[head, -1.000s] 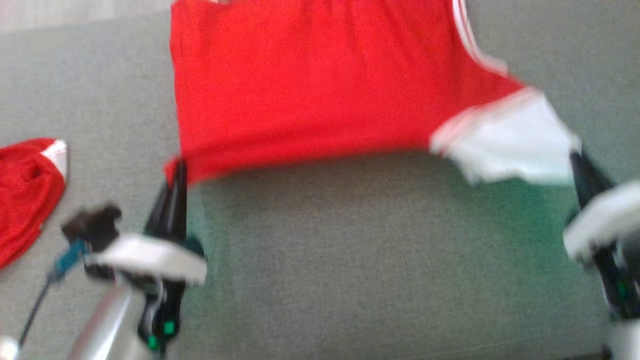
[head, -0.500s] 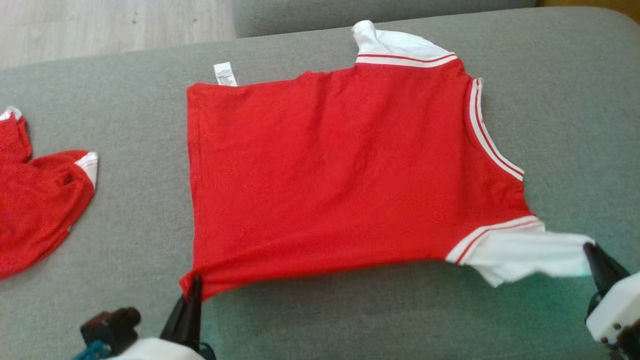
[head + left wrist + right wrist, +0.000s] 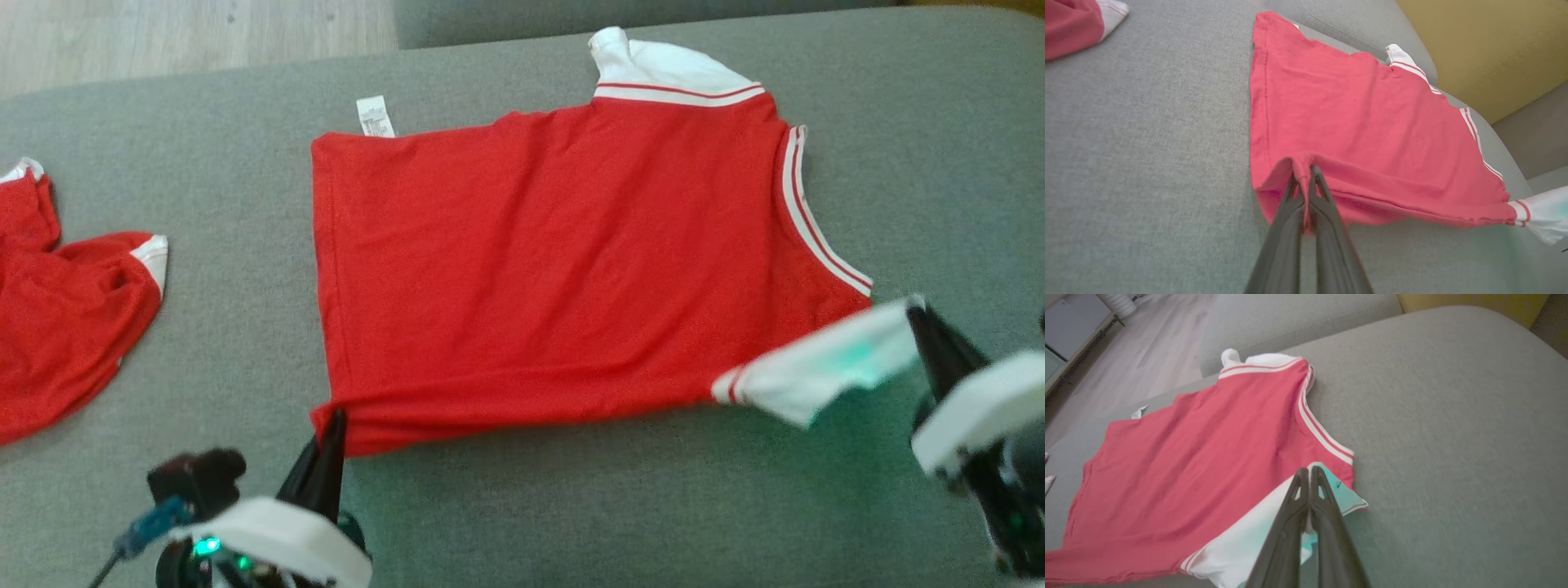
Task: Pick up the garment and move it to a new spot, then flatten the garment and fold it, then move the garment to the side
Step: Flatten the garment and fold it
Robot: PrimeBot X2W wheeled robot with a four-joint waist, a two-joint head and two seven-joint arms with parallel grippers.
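**Red shirt pinched at two near corners on the grey sofa**

The garment (image 3: 555, 261), a red shirt with white sleeves and striped trim, lies spread mostly flat on the grey sofa seat (image 3: 571, 506). Its hem is toward the robot's left and its neckline toward the right.

The left gripper (image 3: 333, 420) has its two dark fingers closed tight on the near hem corner. In the left wrist view the red cloth bunches into a small ridge between the fingertips and lifts slightly off the seat.

The right gripper (image 3: 918, 314) is closed in the same way on the near white sleeve (image 3: 816, 371), which is raised off the cushion and shows a green tinge.

The far sleeve (image 3: 661, 69) lies at the shirt's far edge, and a white care label (image 3: 374, 117) sticks out past the far hem corner. A second red garment (image 3: 65, 327) lies crumpled on the seat, well apart to the left. Pale wooden floor (image 3: 163, 41) shows beyond the sofa.
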